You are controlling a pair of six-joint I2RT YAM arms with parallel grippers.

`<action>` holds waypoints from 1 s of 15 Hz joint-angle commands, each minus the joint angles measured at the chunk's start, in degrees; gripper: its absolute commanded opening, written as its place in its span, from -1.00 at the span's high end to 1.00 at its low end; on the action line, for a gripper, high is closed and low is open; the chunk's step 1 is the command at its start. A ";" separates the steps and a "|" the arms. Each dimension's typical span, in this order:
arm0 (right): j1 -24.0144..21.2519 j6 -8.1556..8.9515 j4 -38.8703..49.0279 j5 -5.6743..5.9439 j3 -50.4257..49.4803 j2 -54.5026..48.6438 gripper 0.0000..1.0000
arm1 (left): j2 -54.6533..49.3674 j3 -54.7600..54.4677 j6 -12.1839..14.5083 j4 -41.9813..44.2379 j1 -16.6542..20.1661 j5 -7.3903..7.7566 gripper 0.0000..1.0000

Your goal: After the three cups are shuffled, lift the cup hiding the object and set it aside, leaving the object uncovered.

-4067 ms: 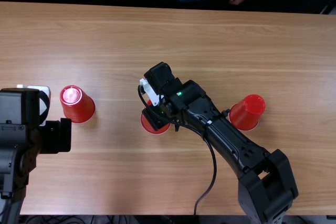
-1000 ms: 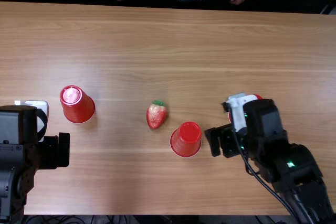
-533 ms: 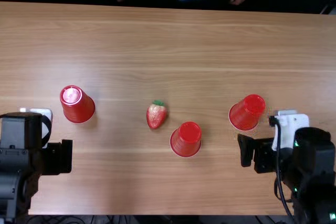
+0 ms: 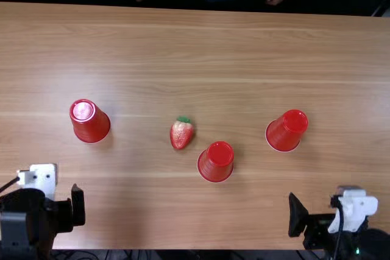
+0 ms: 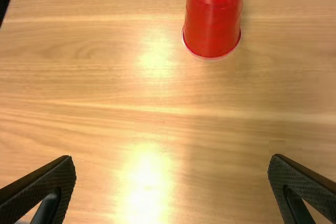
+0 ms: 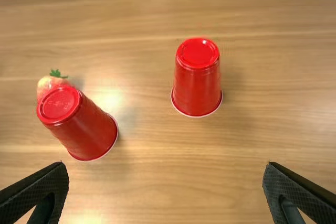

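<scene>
Far out past both pairs of fingers, a strawberry lies bare on the tabletop.

The left fingers are spread wide apart and hold nothing; ahead of them, well apart, the left cup stands upside down on its own. The right fingers are wide apart too, with nothing between them. Two more red cups stand upside down ahead of those fingers. The nearer cup sits ahead of one finger, and the strawberry peeks out just behind it, on the side away from the fingers. From above, a small gap shows between that cup and the strawberry. The farther cup stands about midway between the two fingers, well apart from the strawberry.
</scene>
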 commanded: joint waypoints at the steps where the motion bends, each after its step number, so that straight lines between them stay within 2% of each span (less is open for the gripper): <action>1: -0.51 0.26 0.16 0.06 -2.93 -4.38 -1.00 | -5.19 -5.55 -2.80 1.83 -0.02 0.43 -1.00; 3: -0.51 -0.17 -0.16 0.06 -7.06 -11.77 -1.00 | -13.02 -11.52 -3.22 5.84 -0.02 0.43 -1.00; 6: -2.36 -0.38 -1.42 0.17 -10.57 -20.03 -1.00 | -23.48 -17.59 -3.12 7.42 -0.20 0.54 -1.00; 9: -3.85 -0.27 -2.48 0.27 -12.68 -20.56 -1.00 | -32.79 -23.65 -3.01 13.01 0.15 0.43 -1.00; 11: -3.94 -0.38 -1.32 0.38 -12.68 -20.56 -1.00 | -33.50 -26.55 -2.59 14.17 -0.11 0.32 -1.00; 13: -3.94 -0.48 4.91 0.27 -12.59 -20.56 -1.00 | -33.50 -26.91 -2.17 17.55 -0.46 0.43 -1.00; 14: -3.94 -0.48 10.18 0.27 -12.86 -20.56 -1.00 | -33.50 -27.78 -2.17 22.19 -1.08 0.64 -1.00; 15: -4.03 -0.48 15.88 0.27 -14.18 -20.56 -1.00 | -33.50 -29.19 -2.17 27.78 -1.78 1.91 -1.00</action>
